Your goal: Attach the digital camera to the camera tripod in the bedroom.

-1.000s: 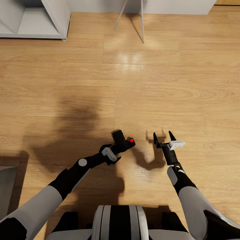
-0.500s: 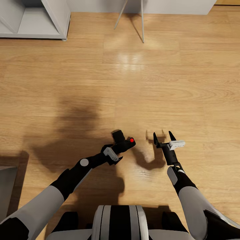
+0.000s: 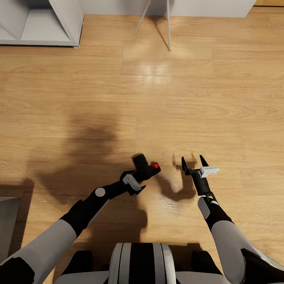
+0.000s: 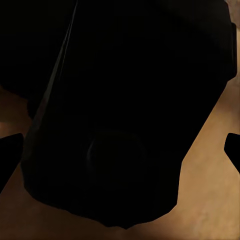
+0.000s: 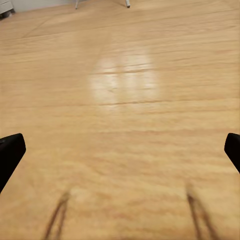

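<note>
My left gripper [image 3: 141, 173] is open around the digital camera [image 3: 150, 169], a chunky black body with a small red button [image 3: 156, 166], resting on the light wood floor in the head view. In the left wrist view the camera's dark body [image 4: 125, 100] takes up the space between the black fingertips [image 4: 7, 152]. A short way to the right of the camera, my right gripper [image 3: 194, 161] stands open with nothing in it. Its wrist view has bare floor between the fingertips [image 5: 10, 150]. The camera tripod is at the far edge.
A white shelf unit [image 3: 39, 23] stands at the far left. Two thin pale legs of the camera tripod splay out by the white wall base [image 3: 205, 8] at the far edge. A grey object [image 3: 8, 221] sits at the near left. Wood floor [image 3: 177, 98] stretches ahead.
My left forearm has crept very slightly to the right. The camera and the right gripper have stayed where they were.
</note>
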